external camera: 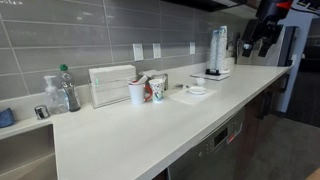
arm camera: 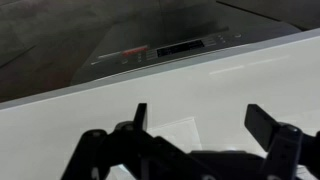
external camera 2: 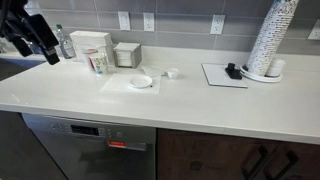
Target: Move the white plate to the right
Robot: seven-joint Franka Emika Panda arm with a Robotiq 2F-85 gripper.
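On the white counter, the white plate sits on a flat white mat, well apart from the jaws. They hang high over the middle of the counter, spread wide and holding nothing. The print on a cup behind the plate is too small to read.

Grey tiled wall (dotted with outlets) behind a white counter; dishwasher underneath.

Kitchen setting: long white countertop, grey tiled backsplash with wall outlets, built-in dishwasher under the counter, tall stack of paper cups.
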